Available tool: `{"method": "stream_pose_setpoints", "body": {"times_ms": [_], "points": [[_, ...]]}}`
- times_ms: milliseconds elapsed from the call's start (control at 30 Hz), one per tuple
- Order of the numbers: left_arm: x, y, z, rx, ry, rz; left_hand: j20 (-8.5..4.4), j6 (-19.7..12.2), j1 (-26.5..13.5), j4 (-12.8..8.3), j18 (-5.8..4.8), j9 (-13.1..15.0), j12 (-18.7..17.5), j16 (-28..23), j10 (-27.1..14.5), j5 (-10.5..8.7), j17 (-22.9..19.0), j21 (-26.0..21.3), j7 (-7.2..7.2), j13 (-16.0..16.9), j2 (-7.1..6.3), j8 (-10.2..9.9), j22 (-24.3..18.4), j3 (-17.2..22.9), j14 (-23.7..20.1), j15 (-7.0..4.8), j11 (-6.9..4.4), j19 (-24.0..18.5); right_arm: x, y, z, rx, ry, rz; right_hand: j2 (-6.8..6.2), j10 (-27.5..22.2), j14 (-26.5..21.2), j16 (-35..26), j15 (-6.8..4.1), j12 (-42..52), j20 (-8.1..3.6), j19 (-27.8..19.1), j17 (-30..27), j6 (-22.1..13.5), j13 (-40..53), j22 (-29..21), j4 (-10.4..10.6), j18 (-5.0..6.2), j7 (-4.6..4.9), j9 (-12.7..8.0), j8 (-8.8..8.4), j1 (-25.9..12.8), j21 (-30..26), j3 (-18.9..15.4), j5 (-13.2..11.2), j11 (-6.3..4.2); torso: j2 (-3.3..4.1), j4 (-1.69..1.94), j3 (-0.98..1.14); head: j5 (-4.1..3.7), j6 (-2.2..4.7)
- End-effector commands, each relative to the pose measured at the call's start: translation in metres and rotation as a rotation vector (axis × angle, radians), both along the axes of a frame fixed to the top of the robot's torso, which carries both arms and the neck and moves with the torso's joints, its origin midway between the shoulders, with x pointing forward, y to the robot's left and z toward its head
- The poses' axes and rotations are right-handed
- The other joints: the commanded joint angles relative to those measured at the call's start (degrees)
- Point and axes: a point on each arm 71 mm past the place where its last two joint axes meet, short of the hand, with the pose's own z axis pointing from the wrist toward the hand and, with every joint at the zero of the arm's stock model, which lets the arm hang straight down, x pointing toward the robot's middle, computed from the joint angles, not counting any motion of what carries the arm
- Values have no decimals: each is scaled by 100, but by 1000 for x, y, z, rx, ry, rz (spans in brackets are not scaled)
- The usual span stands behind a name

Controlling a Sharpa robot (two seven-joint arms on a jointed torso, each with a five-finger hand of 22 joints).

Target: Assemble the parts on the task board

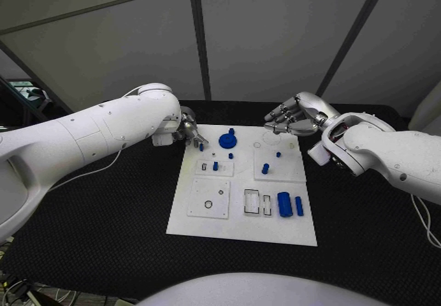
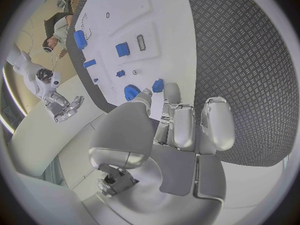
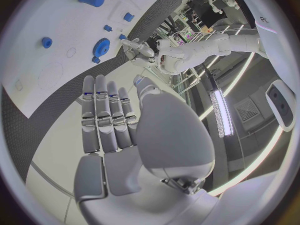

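The white task board [image 1: 241, 223] lies in the middle of the black table. Several blue parts stand on it: a gear [image 1: 228, 141], short pegs [image 1: 266, 169] and two cylinders [image 1: 285, 204] near the right edge. My left hand [image 1: 188, 132] is at the board's far left corner, fingers curled, thumb and a finger close to a small blue peg [image 2: 158, 85] beside the gear [image 2: 130, 91]. That peg [image 1: 201, 146] sits right at the fingertips. My right hand [image 1: 292, 115] hovers over the board's far right corner, its fingers [image 3: 106, 115] stretched out, holding nothing.
White inset plates [image 1: 209, 197] with holes and slots [image 1: 252, 201] cover the board's near half. Black matting [image 1: 368, 217] surrounds the board on all sides. The left arm [image 1: 83, 137] reaches across the table's left part.
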Motion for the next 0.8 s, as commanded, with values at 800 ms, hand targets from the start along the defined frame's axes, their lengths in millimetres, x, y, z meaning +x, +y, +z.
{"method": "stream_pose_setpoints", "body": {"times_ms": [800], "points": [[-3,-3,-1,-86,58,0,-64,86,899,-537,-82,-60,-67,41,57,-29,70,63,-76,-202,237,-12,82,650,252,-88,-77,56,0,2,0,0,4,9,70,-39,-18,-15,11,-12,26,21,-9,-40,-9,-15,-7,17,-20,-2,-16,-33,-46,1,54,9,-2,1,3,3,-48]]}}
